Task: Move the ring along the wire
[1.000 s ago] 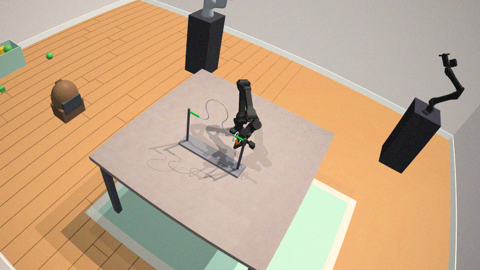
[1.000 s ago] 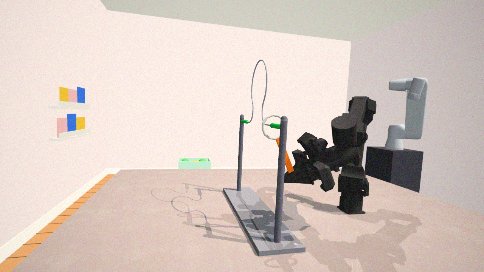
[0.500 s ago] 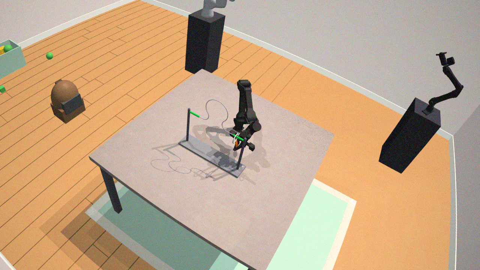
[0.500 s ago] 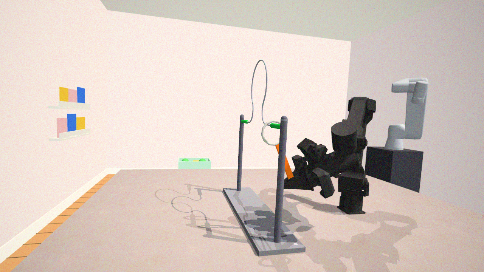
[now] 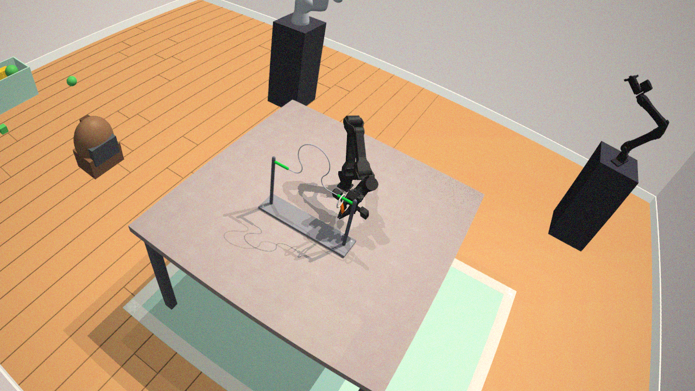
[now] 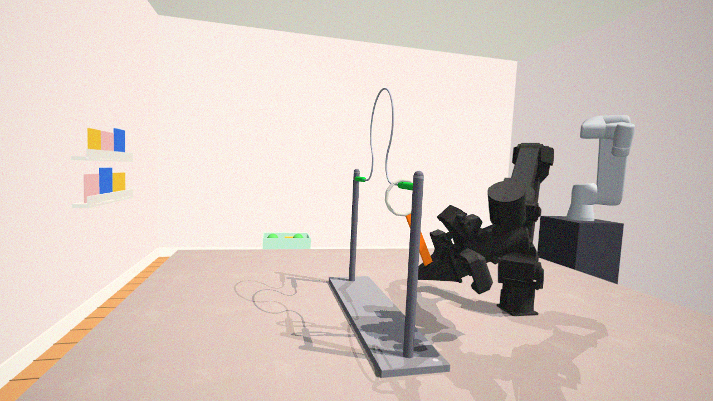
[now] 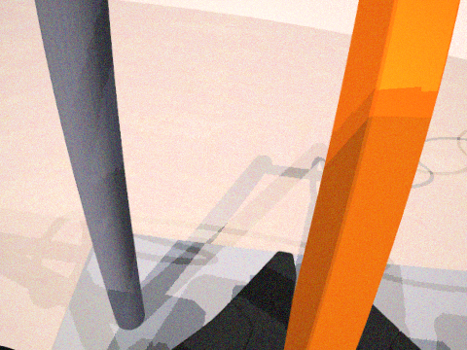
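Note:
The white ring (image 5: 344, 196) (image 6: 387, 201) hangs around the green part (image 5: 337, 195) (image 6: 405, 186) of the wire beside the near post (image 5: 348, 224) (image 6: 413, 269) (image 7: 85, 136). Its orange handle (image 5: 342, 208) (image 6: 423, 249) (image 7: 377, 169) slants down from the ring. My gripper (image 5: 347, 210) (image 6: 431, 260) is shut on the handle's lower end, low beside that post. The thin grey wire (image 5: 310, 146) (image 6: 382, 89) loops up and over to the other green part (image 5: 282, 165) (image 6: 360, 177) at the far post (image 5: 273, 180) (image 6: 354, 224). In the exterior view the ring's top rests on the green part.
Both posts stand on a grey base plate (image 5: 296, 219) (image 6: 359, 304) (image 7: 221, 266) in the middle of the table (image 5: 272, 296). My arm's base (image 6: 518, 294) stands right of the near post. A white robot arm on a black pedestal (image 6: 580, 244) stands beyond the table.

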{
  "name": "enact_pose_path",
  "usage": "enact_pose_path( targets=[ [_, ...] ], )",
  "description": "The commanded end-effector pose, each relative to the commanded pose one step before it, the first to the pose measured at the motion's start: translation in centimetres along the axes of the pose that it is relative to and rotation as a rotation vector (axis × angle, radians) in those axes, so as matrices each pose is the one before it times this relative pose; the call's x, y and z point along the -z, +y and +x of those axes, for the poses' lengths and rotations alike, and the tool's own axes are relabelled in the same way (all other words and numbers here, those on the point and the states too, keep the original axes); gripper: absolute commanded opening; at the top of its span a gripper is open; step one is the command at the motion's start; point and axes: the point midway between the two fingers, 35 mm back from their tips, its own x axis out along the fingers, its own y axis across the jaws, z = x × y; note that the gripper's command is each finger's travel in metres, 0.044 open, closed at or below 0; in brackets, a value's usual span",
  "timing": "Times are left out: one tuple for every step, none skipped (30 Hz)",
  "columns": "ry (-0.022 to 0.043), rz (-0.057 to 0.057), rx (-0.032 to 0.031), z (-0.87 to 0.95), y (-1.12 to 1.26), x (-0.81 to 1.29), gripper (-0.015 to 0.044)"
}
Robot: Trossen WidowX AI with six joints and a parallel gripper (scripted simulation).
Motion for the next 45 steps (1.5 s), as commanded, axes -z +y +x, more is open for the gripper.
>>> enact_pose_path(
  targets=[
    [-0.00061, 0.0022, 0.00355, 0.016, -0.054, 0.061, -0.0150],
    [0.00000, 0.0000, 0.00000, 0.000, 0.000, 0.000, -0.0150],
    [0.00000, 0.0000, 0.00000, 0.000, 0.000, 0.000, -0.0150],
    [0.00000, 0.0000, 0.00000, 0.000, 0.000, 0.000, -0.0150],
    [0.00000, 0.0000, 0.00000, 0.000, 0.000, 0.000, -0.0150],
    [0.00061, -0.0022, -0.00347, -0.016, 0.052, -0.056, -0.0124],
    [0.00000, 0.0000, 0.00000, 0.000, 0.000, 0.000, -0.0097],
    [0.00000, 0.0000, 0.00000, 0.000, 0.000, 0.000, -0.0071],
    [0.00000, 0.0000, 0.00000, 0.000, 0.000, 0.000, -0.0045],
    [0.00000, 0.0000, 0.00000, 0.000, 0.000, 0.000, -0.0019],
    [0.00000, 0.0000, 0.00000, 0.000, 0.000, 0.000, 0.0007],
    [0.00000, 0.0000, 0.00000, 0.000, 0.000, 0.000, 0.0034],
    [0.00000, 0.0000, 0.00000, 0.000, 0.000, 0.000, 0.0060],
    [0.00000, 0.0000, 0.00000, 0.000, 0.000, 0.000, 0.0086],
    [0.00000, 0.0000, 0.00000, 0.000, 0.000, 0.000, 0.0113],
    [0.00041, 0.0002, 0.00006, -0.058, 0.010, 0.006, 0.0139],
    [0.00074, 0.0003, 0.00012, -0.110, 0.019, 0.011, 0.0160],
    [0.00105, 0.0004, 0.00018, -0.163, 0.026, 0.016, 0.0160],
    [0.00130, 0.0005, 0.00024, -0.220, 0.032, 0.021, 0.0160],
    [0.00148, 0.0006, 0.00031, -0.280, 0.035, 0.025, 0.0160],
    [0.00142, 0.0005, 0.00034, -0.310, 0.032, 0.025, 0.0160],
    [0.00124, 0.0005, 0.00036, -0.328, 0.026, 0.023, 0.0160],
    [0.00099, 0.0004, 0.00035, -0.335, 0.018, 0.021, 0.0160],
    [0.00072, 0.0003, 0.00033, -0.337, 0.010, 0.017, 0.0160],
    [0.00045, 0.0002, 0.00030, -0.338, 0.002, 0.014, 0.0160],
    [0.00017, 0.0001, 0.00026, -0.339, -0.006, 0.010, 0.0160],
    [-0.00012, 0.0000, 0.00022, -0.339, -0.014, 0.006, 0.0160],
    [-0.00040, -0.0001, 0.00016, -0.339, -0.022, 0.002, 0.0160],
    [-0.00068, -0.0001, 0.00010, -0.338, -0.030, -0.002, 0.0160],
    [-0.00096, -0.0002, 0.00003, -0.338, -0.038, -0.006, 0.0160],
    [-0.00124, -0.0003, -0.00004, -0.336, -0.045, -0.011, 0.0160],
    [-0.00118, -0.0003, -0.00009, -0.265, -0.041, -0.012, 0.0160],
    [-0.00080, -0.0002, -0.00008, -0.160, -0.027, -0.009, 0.0160],
    [-0.00028, -0.0001, -0.00003, -0.054, -0.009, -0.003, 0.0160],
    [0.00000, 0.0000, 0.00000, 0.000, 0.000, 0.000, 0.0160],
    [0.00000, 0.0000, 0.00000, 0.000, 0.000, 0.000, 0.0160],
    [0.00000, 0.0000, 0.00000, 0.000, 0.000, 0.000, 0.0160],
    [0.00000, 0.0000, 0.00000, 0.000, 0.000, 0.000, 0.0160],
    [0.00000, 0.0000, 0.00000, 0.000, 0.000, 0.000, 0.0160],
    [0.00000, 0.0000, 0.00000, 0.000, 0.000, 0.000, 0.0160],
    [0.00000, 0.0000, 0.00000, 0.000, 0.000, 0.000, 0.0160],
    [0.00000, 0.0000, 0.00000, 0.000, 0.000, 0.000, 0.0160],
    [0.00000, 0.0000, 0.00000, 0.000, 0.000, 0.000, 0.0160],
    [0.00000, 0.0000, 0.00000, 0.000, 0.000, 0.000, 0.0160],
    [0.00000, 0.0000, 0.00000, 0.000, 0.000, 0.000, 0.0160]
  ],
)
